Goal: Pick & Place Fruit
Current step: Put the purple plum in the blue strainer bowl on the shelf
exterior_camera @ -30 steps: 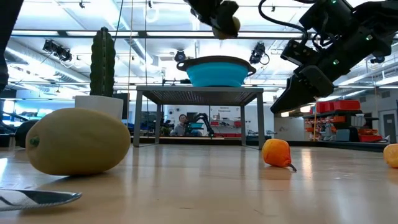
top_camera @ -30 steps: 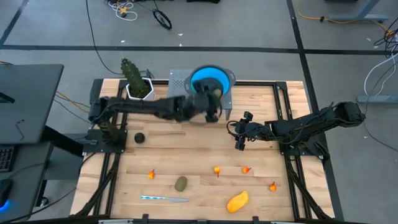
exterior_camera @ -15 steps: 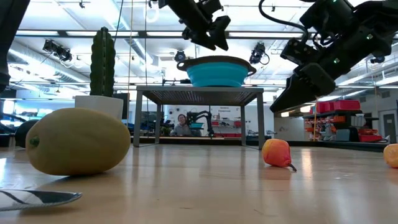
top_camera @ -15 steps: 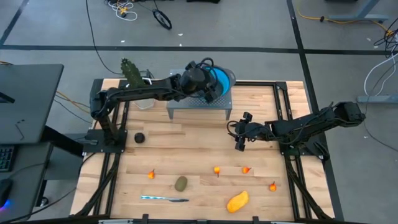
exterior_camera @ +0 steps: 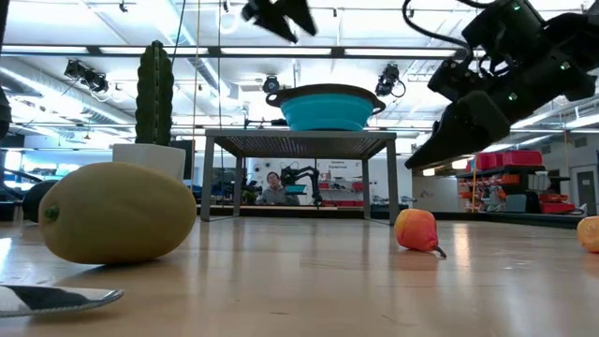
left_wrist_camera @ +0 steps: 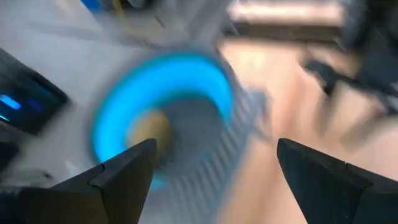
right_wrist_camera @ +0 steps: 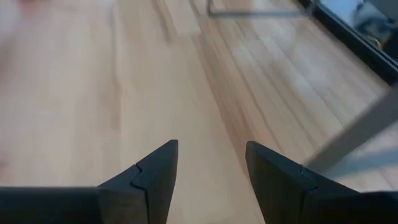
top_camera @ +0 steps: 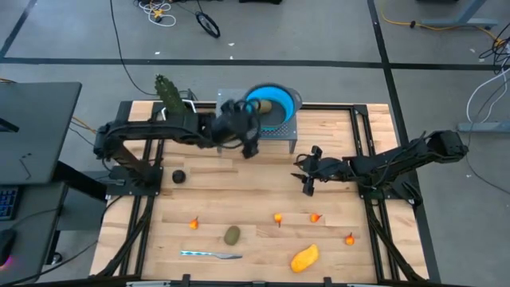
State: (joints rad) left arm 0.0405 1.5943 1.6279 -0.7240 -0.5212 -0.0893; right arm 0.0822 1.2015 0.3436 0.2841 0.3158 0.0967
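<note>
One olive-green fruit (top_camera: 267, 106) lies inside the blue bowl (top_camera: 283, 102), which stands on a grey metal stand (exterior_camera: 298, 140) at the table's far side; the left wrist view shows this fruit (left_wrist_camera: 149, 129) blurred. My left gripper (top_camera: 247, 142) hangs open and empty above the table, just left of and nearer than the bowl. My right gripper (top_camera: 303, 175) is open above bare wood right of centre. On the table lie a black ball (top_camera: 179, 177), an olive oval (top_camera: 232, 235), several orange bits (top_camera: 277, 217) and a yellow-orange oblong (top_camera: 304, 257).
A cactus in a white pot (top_camera: 171, 102) stands at the far left beside the stand. A thin knife (top_camera: 209, 255) lies near the front edge, left of the oblong. Bare wood spreads between the stand and the row of orange bits.
My left gripper carried an olive fruit over the blue bowl, opened and let it go; the fruit now lies in the bowl. The gripper has since drawn back from the bowl toward the table's left and near side, rolling as it went.
</note>
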